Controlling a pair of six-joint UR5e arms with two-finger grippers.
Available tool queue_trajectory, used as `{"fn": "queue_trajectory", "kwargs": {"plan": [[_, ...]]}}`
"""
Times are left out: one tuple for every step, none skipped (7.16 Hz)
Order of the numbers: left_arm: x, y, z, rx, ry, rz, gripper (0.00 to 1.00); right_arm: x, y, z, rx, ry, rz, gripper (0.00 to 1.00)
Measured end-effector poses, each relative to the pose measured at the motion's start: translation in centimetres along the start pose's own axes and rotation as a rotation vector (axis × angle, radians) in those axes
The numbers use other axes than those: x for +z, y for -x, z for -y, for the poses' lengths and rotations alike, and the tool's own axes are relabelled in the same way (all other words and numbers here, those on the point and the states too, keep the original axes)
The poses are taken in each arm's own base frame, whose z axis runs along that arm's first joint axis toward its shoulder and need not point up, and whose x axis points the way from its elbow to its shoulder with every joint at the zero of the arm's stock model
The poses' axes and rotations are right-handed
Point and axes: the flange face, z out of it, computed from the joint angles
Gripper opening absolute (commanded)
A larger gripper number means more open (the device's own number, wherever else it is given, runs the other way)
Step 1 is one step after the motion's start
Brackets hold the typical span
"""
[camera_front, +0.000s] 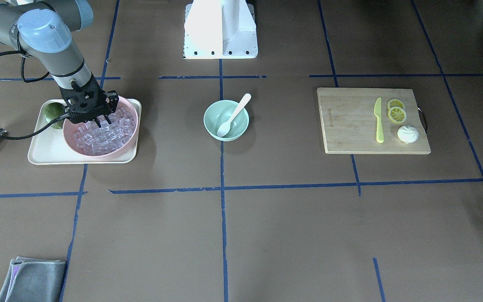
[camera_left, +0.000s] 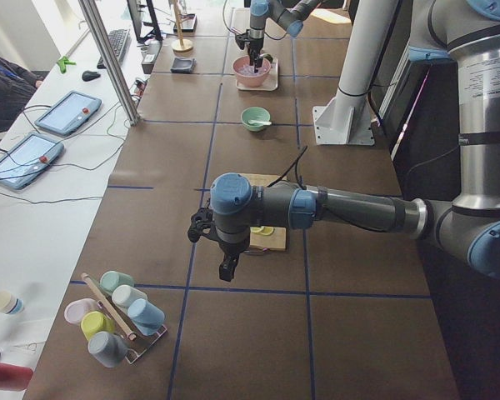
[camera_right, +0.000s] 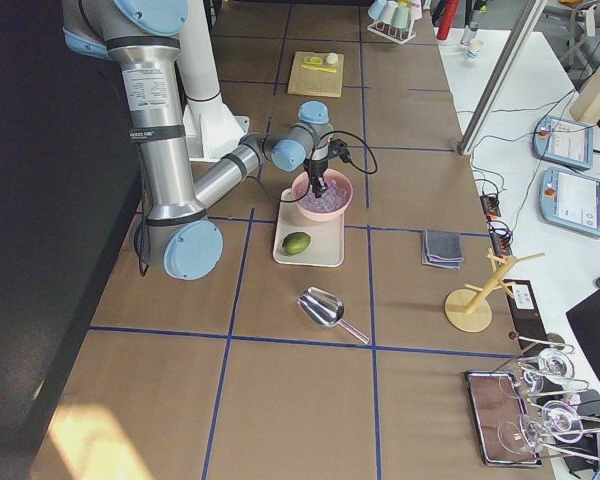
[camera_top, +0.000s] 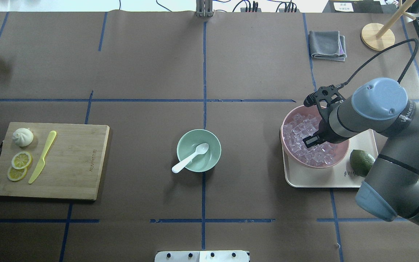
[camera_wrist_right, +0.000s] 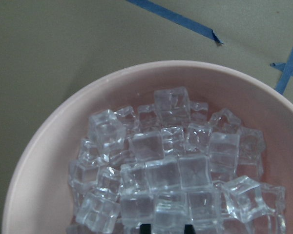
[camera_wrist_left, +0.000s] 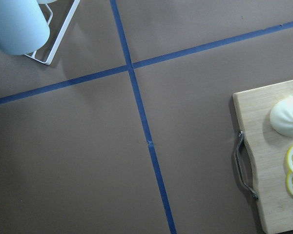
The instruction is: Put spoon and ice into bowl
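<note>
Where right end effector [camera_front: 104, 121] meets ice [camera_front: 99, 140], grip unclear.

White spoon [camera_top: 190, 157] leans in mint bowl [camera_top: 210, 142]; clear ice cubes [camera_top: 297, 128] fill pink bowl [camera_top: 318, 166].

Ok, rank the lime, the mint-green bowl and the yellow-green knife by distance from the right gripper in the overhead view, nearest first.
1. Lime, on the tray, just beside the right gripper.
2. Mint-green bowl, at the table's centre.
3. Yellow-green knife, on the cutting board at the far left.
</note>
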Motion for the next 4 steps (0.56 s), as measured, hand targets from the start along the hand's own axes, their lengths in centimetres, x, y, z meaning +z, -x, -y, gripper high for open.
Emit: {"fn": "queue_trajectory", "kwargs": {"plan": [[0.0,0.0,0.0,0.000,0.000,0.000,1.00,-0.2,-0.1,0.1,0.005,-0.001,0.002,0.00],[0.0,0.0,0.0,0.000,0.000,0.000,1.00,-0.6,0.0,0.3,0.035,-0.008,0.007,0.00],[0.0,0.0,0.0,0.000,0.000,0.000,1.00,-1.4,0.8,1.0,0.111,-0.022,0.024,0.00],[0.0,0.0,0.0,-0.001,0.000,0.000,1.00,-2.7,2.4,2.2,0.226,-0.041,0.051,0.00]]}}
